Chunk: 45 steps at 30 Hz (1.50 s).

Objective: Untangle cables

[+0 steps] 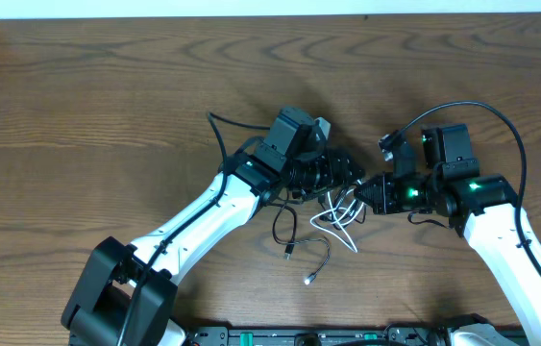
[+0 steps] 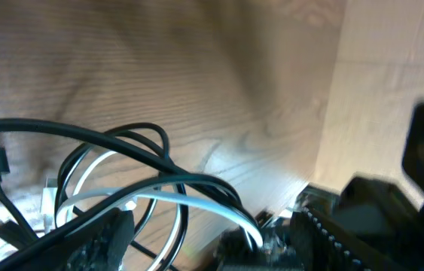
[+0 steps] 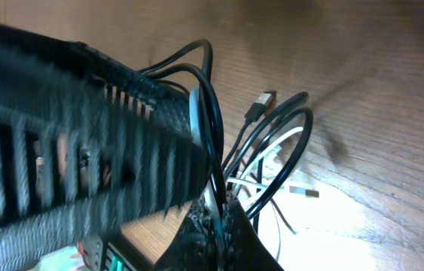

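Note:
The black cable (image 1: 283, 223) and the white cable (image 1: 343, 229) lie bunched in a tangle at the table's middle, between my two grippers. My left gripper (image 1: 339, 178) is over the tangle's upper edge. In the left wrist view its fingers (image 2: 212, 245) stand apart, with loops of black cable (image 2: 144, 132) and white cable (image 2: 196, 202) between them. My right gripper (image 1: 366, 192) meets the tangle from the right. In the right wrist view it (image 3: 219, 217) is shut on strands of black cable (image 3: 291, 124) and white cable (image 3: 194, 113). Two plug ends (image 1: 310, 279) trail towards the front.
The wooden table (image 1: 107, 96) spreads around the arms. A thick black arm cable (image 1: 501, 120) arcs over the right arm, and another (image 1: 220, 135) loops beside the left arm. The left gripper's ribbed finger (image 3: 83, 150) fills the right wrist view's left side.

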Each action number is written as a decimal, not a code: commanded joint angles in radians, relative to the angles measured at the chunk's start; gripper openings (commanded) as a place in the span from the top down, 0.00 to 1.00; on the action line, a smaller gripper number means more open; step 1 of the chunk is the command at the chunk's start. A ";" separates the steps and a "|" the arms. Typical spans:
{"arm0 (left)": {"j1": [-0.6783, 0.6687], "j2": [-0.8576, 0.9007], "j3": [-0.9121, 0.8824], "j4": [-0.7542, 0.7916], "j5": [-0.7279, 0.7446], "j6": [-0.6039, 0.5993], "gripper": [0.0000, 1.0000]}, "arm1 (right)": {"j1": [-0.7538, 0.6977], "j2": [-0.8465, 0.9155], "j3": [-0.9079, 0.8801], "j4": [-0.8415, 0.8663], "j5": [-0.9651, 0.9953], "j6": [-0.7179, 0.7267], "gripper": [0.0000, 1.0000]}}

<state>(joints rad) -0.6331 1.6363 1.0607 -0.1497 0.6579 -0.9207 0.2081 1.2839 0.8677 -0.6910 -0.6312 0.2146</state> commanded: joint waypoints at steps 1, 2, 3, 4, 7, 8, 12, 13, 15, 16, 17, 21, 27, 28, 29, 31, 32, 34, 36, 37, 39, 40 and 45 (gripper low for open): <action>0.003 -0.019 -0.008 0.006 -0.049 -0.158 0.29 | 0.003 -0.003 0.006 0.001 -0.056 -0.032 0.99; 0.003 -0.018 -0.008 0.010 -0.056 -0.167 0.29 | 0.003 -0.003 0.006 0.002 -0.062 -0.036 0.99; 0.002 -0.018 -0.008 0.010 -0.067 -0.167 0.29 | 0.003 -0.003 0.006 0.002 -0.064 -0.037 0.99; 0.002 -0.018 -0.008 0.010 -0.077 -0.167 0.29 | 0.003 -0.003 0.006 0.002 -0.064 -0.037 0.99; 0.002 -0.013 -0.008 0.010 -0.087 -0.209 0.29 | 0.003 -0.003 0.006 0.002 -0.066 -0.037 0.99; 0.002 -0.010 -0.008 0.012 -0.087 -0.224 0.30 | 0.003 -0.003 0.006 0.002 -0.072 -0.040 0.99; -0.003 0.003 -0.008 0.026 -0.086 -0.237 0.34 | 0.003 -0.003 0.006 0.004 -0.105 -0.056 0.99; -0.006 0.006 -0.008 0.028 -0.087 -0.241 0.37 | 0.003 -0.003 0.006 0.006 -0.106 -0.056 0.99; -0.007 0.008 -0.008 0.033 -0.087 -0.245 0.44 | 0.003 -0.003 0.006 0.007 -0.106 -0.056 0.99; -0.007 0.008 -0.008 0.037 -0.086 -0.245 0.48 | 0.003 -0.003 0.006 0.007 -0.106 -0.056 0.99; -0.007 0.008 -0.008 0.045 -0.084 -0.244 0.50 | 0.003 -0.003 0.006 0.006 -0.106 -0.056 0.99; -0.008 0.008 -0.008 0.058 -0.077 -0.244 0.59 | 0.003 -0.003 0.006 0.008 -0.114 -0.056 0.99; -0.008 0.008 -0.008 0.058 -0.076 -0.240 0.75 | 0.003 -0.003 0.006 0.014 -0.136 -0.066 0.99; -0.008 0.008 -0.008 0.059 -0.077 -0.230 0.77 | 0.003 -0.003 0.006 0.016 -0.144 -0.068 0.99; -0.008 0.008 -0.008 0.058 -0.086 -0.211 0.80 | 0.003 -0.003 0.006 0.019 -0.149 -0.068 0.99; -0.008 0.008 -0.008 0.058 -0.107 -0.153 0.86 | 0.003 -0.003 0.006 0.022 -0.151 -0.068 0.99; -0.008 0.008 -0.008 0.055 -0.118 -0.132 0.87 | 0.003 -0.003 0.006 0.022 -0.151 -0.068 0.99; -0.008 0.008 -0.008 0.052 -0.129 -0.106 0.88 | 0.003 -0.003 0.006 0.021 -0.151 -0.068 0.99; -0.007 0.008 -0.008 0.055 -0.137 -0.081 0.92 | 0.003 -0.003 0.006 0.021 -0.150 -0.068 0.99; -0.007 0.008 -0.008 0.057 -0.149 -0.061 0.92 | 0.003 -0.003 0.006 0.018 -0.150 -0.069 0.99; -0.002 0.007 -0.008 0.068 -0.165 0.034 0.92 | 0.003 -0.003 0.006 0.005 -0.134 -0.101 0.83; 0.002 0.004 -0.008 0.069 -0.180 0.108 0.93 | 0.003 -0.003 0.006 -0.007 -0.090 -0.117 0.73; 0.030 -0.038 -0.005 0.068 -0.195 0.294 0.93 | 0.002 -0.003 0.005 -0.105 0.391 0.003 0.60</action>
<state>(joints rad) -0.6220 1.6360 1.0607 -0.0853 0.4953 -0.8028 0.2100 1.2839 0.8677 -0.7723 -0.5472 0.1448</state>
